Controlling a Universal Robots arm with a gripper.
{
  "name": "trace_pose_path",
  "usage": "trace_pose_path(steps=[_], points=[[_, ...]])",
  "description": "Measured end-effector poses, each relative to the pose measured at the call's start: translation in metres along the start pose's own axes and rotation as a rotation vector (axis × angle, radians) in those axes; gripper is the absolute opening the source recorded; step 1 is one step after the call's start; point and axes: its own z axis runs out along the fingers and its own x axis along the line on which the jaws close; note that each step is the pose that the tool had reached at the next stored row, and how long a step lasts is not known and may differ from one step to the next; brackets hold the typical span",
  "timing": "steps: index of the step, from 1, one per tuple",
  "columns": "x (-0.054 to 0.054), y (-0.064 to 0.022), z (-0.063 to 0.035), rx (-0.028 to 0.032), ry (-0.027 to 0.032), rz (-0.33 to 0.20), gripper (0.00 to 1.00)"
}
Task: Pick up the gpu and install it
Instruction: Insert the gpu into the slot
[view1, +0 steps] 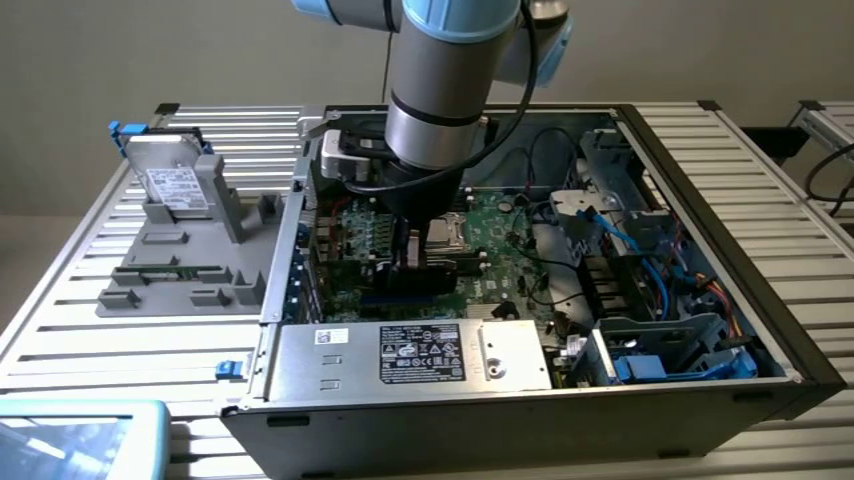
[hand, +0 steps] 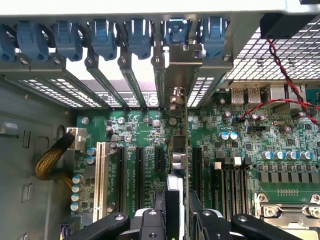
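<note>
**A:** Where is the gpu (hand: 181, 150) found relative to the gripper (hand: 177, 215)?

**B:** It is clamped edge-on between the fingers (hand: 150, 222), inside the computer case (view1: 721, 230), at the centre of the exterior view.

**A:** How is its long axis laid?

**B:** It is laid straight away from the gripper, with the silver bracket (hand: 182, 65) set at the rear openings under the blue latches (hand: 177, 30). Whether it is seated in the motherboard (hand: 240, 150) cannot be told.

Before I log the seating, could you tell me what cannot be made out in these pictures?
- gpu: wrist view shows it edge-on, so its face and seating are hidden.
- gripper: exterior view, the arm covers its hold on the card.
- power supply label: exterior view, print too small.
</note>
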Motion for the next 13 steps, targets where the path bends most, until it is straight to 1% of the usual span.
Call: trace_pose_path(steps=[13], points=[[0.0,0.0,0.0,-0.0004,0.0026,-0.008,0.29]])
